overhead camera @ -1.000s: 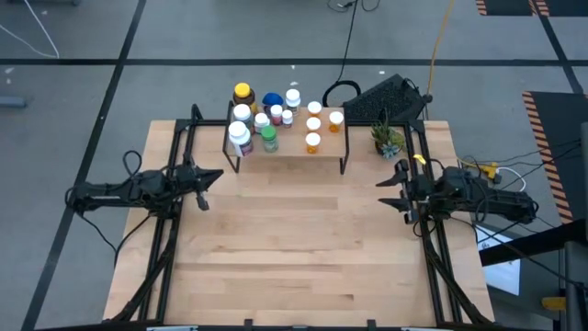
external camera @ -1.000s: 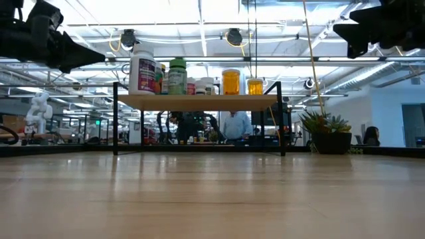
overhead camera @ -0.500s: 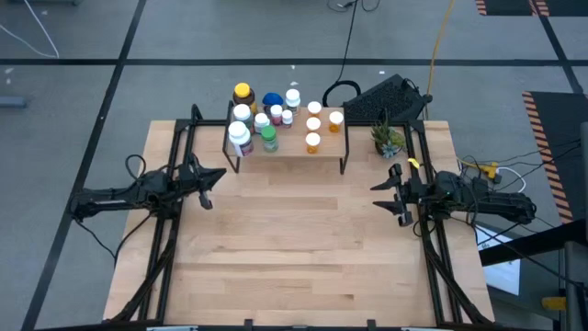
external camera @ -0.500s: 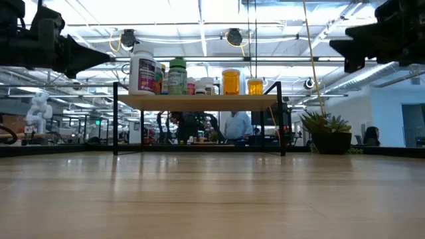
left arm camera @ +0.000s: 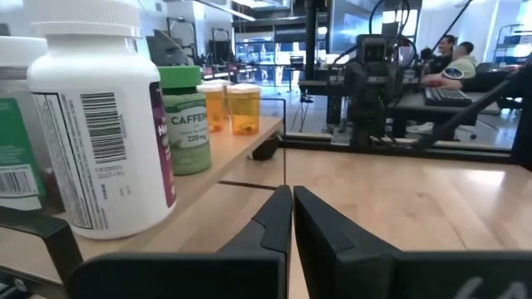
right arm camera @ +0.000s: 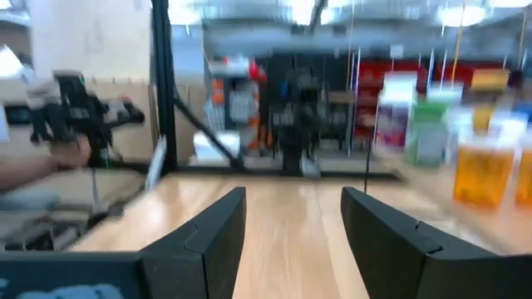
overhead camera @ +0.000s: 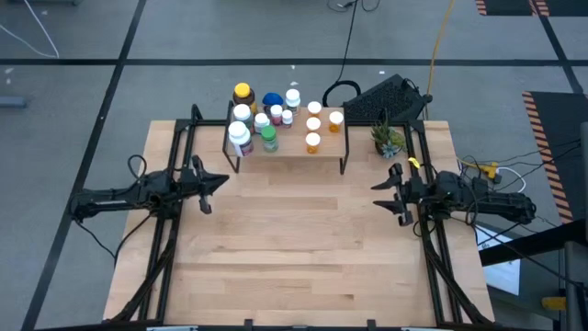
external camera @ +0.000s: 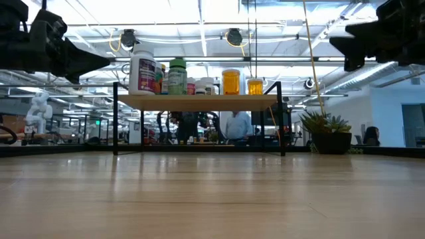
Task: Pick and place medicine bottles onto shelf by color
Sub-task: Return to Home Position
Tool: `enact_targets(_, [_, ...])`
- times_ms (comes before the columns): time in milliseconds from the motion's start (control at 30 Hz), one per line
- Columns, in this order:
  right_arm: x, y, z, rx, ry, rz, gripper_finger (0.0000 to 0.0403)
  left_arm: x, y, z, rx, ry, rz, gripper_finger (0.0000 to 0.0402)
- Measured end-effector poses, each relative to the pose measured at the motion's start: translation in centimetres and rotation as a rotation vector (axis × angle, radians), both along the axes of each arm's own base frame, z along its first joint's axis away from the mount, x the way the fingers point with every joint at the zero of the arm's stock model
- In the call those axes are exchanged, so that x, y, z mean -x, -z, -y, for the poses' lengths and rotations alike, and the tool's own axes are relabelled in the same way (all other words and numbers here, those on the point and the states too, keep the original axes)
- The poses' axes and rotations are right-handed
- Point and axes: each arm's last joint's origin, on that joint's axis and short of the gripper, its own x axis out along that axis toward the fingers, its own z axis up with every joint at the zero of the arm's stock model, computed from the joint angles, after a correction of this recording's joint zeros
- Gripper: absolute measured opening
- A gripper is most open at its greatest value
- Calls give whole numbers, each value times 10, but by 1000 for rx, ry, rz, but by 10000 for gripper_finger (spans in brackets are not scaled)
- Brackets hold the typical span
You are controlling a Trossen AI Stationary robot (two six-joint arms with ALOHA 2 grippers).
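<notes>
All medicine bottles (overhead camera: 266, 124) stand on the shelf (overhead camera: 326, 152); the bench (overhead camera: 294, 248) holds none. They are probably light, rigid and smooth: grip mid-body, below the cap. Left tool (overhead camera: 209, 183) clenched, empty; right tool (overhead camera: 386, 195) released, empty.
</notes>
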Motion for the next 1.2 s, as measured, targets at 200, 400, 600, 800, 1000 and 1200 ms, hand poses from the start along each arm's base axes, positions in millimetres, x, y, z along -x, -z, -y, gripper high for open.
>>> enact_targets(200, [0,1,0,8,0,-13,177,0,0,0,12,6,3,19])
enact_targets(400, [-1,5,-1,26,-28,-44,161,0,-1,1,7,38,18,19])
enact_targets(600, [-1,5,0,35,-16,-44,158,0,-1,1,7,50,22,19])
enact_targets(800, [-1,7,2,21,62,-71,158,0,-3,1,5,50,40,19])
enact_targets(1000, [-1,9,3,17,87,-91,158,0,-3,1,4,49,39,19])
enact_targets(1200, [-1,10,3,16,88,-105,157,0,-3,1,5,50,39,19])
